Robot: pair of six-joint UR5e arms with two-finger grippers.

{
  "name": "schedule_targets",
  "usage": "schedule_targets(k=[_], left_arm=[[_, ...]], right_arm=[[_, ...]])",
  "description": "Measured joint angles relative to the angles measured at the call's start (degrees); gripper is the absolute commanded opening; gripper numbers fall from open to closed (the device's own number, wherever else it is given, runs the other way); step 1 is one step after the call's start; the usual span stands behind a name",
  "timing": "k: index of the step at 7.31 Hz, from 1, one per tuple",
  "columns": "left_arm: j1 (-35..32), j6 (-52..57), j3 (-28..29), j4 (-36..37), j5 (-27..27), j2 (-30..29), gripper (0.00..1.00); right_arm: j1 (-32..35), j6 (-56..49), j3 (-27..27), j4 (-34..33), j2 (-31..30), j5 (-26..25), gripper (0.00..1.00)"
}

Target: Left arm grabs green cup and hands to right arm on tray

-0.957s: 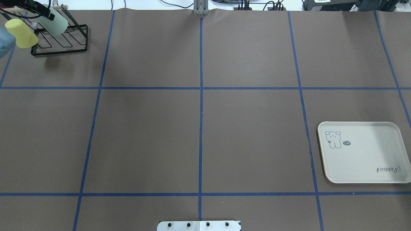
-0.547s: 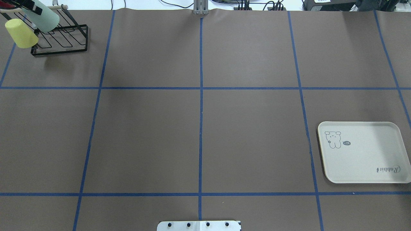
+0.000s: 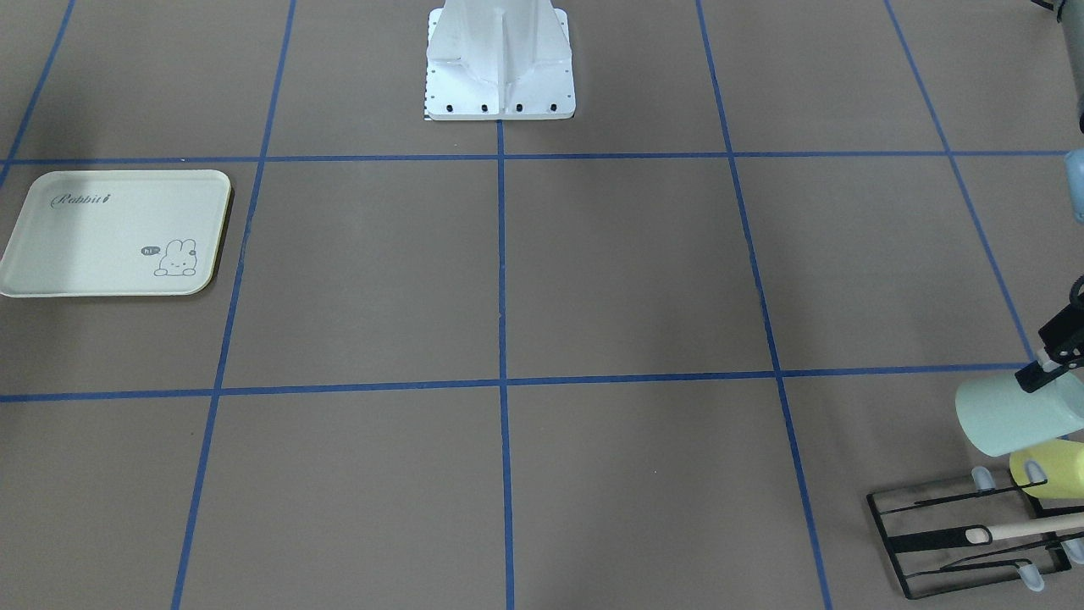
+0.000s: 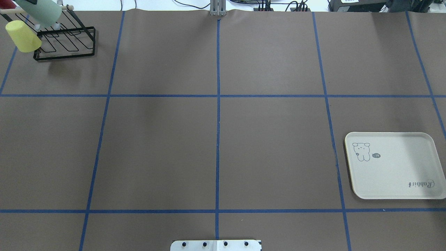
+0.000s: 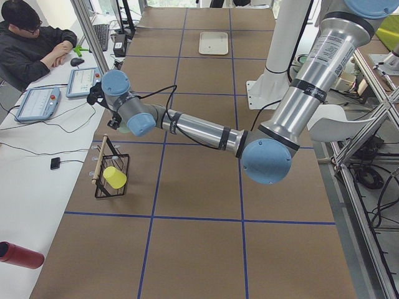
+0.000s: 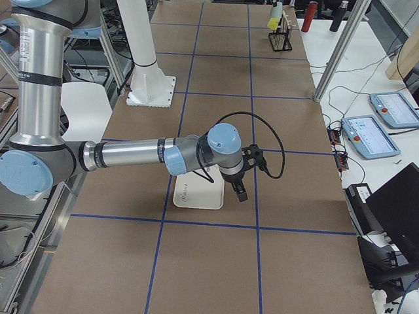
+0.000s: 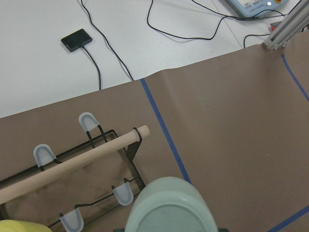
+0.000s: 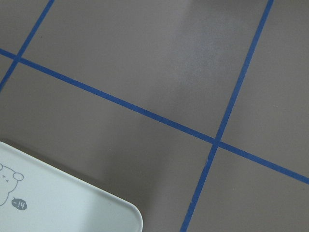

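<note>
My left pincer [image 3: 1043, 370] pinches the green cup [image 4: 41, 13] and holds it tipped on its side in the air, just above the black wire rack [image 4: 66, 43] at the far left corner of the surface [image 4: 216, 139]. A yellow cup [image 4: 22, 36] sits tilted on that rack. My right pincer [image 6: 239, 191] hangs above an edge of the tray [image 4: 393, 170], which lies by the surface's right edge; I cannot tell whether it is spread or pressed together.

Rack [image 3: 927, 539] far left, tray [image 4: 393, 174] near right
</note>
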Motion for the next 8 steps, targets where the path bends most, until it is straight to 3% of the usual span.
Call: schedule_targets(k=[2,3,5,8], left_arm=[[0.4,-14.0,-7.2,-0.1,-0.1,0.1,0.02],[0.9,-20.4,-10.6,-0.1,-0.1,0.0,0.02],[2.4,-31.6,-17.0,-0.1,0.0,0.0,0.03],[6.4,-45.7,-25.2,-0.3,0.6,-0.3,0.03]], right_arm=[[0.0,7.4,0.3,2.0,2.2,4.5,1.00],[-0.1,14.1,0.5,6.3,2.7,5.6,1.00],[-1.5,35.6,0.5,21.4,3.5,6.2,1.00],[-4.7,61.3,0.5,37.9,7.4,6.3,1.00]])
